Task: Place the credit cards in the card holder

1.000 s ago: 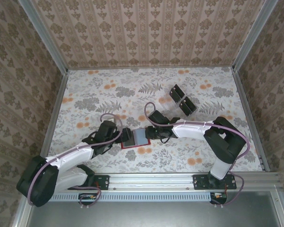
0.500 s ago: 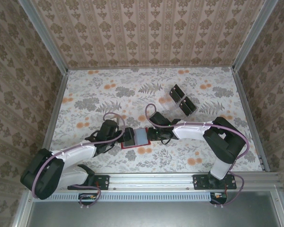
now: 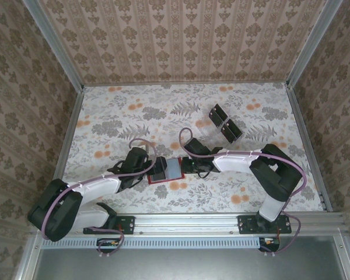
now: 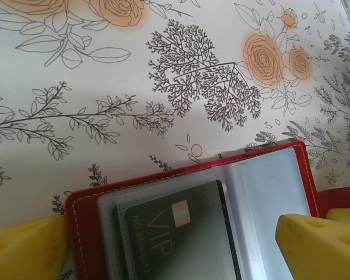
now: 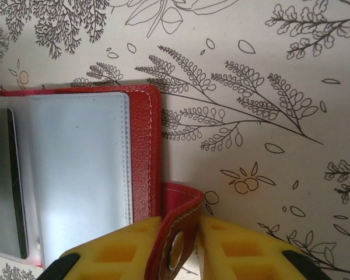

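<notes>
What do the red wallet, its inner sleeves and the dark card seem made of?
The wallet: likely leather or imitation, matte and grained, with pale stitching. The sleeves: clear soft plastic, slightly frosted and shiny. The card: probably hard plastic, dark, glossy, gold VIP print.

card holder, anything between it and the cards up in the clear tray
No loose object lies between the credit cards and the card holder, but the right gripper, pinching the holder's snap tab, sits roughly on that line.

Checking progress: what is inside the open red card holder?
The card holder lies open. One dark VIP card sits in a clear sleeve; the neighbouring sleeve looks empty. Anything under that card is covered.
</notes>
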Tool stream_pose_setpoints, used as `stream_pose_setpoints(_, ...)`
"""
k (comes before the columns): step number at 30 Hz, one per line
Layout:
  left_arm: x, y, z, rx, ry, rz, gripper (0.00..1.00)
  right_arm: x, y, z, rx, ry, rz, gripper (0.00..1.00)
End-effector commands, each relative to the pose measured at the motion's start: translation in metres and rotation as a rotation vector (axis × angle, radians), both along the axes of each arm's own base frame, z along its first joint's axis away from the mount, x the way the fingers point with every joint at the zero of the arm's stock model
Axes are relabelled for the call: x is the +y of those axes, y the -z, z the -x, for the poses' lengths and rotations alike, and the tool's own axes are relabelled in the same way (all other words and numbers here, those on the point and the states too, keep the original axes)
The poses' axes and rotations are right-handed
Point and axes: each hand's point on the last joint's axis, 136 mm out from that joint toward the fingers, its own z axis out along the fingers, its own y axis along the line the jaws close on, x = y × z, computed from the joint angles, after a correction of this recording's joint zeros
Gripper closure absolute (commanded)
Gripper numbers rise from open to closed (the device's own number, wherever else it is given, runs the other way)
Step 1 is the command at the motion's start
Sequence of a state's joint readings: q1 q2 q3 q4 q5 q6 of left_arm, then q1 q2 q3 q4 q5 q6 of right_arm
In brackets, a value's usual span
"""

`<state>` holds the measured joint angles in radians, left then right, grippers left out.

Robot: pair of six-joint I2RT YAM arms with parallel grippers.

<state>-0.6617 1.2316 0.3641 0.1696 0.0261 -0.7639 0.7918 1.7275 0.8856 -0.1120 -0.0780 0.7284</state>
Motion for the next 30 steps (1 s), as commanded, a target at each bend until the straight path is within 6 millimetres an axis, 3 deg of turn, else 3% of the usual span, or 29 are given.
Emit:
stream_pose_setpoints(1, -0.017, -0.011, -0.002, -0.007, 0.031, 0.059, 0.00, -0.002, 0.010, 0.006, 0.032, 0.002, 0.002, 0.78)
stream_pose_setpoints(17, -0.029, -0.056, 0.000, -0.102, 0.038, 0.123, 0.00, 0.001, 0.014, 0.006, 0.051, 0.003, -0.020, 0.80)
stream_pose_setpoints(23, -0.037, -0.065, 0.000, -0.115, 0.056, 0.139, 0.00, -0.007, 0.001, -0.002, 0.035, 0.039, -0.052, 0.62)
stream_pose_setpoints(30, -0.043, -0.071, -0.001, -0.124, 0.066, 0.149, 0.00, -0.024, -0.013, -0.010, 0.011, 0.096, -0.088, 0.56)
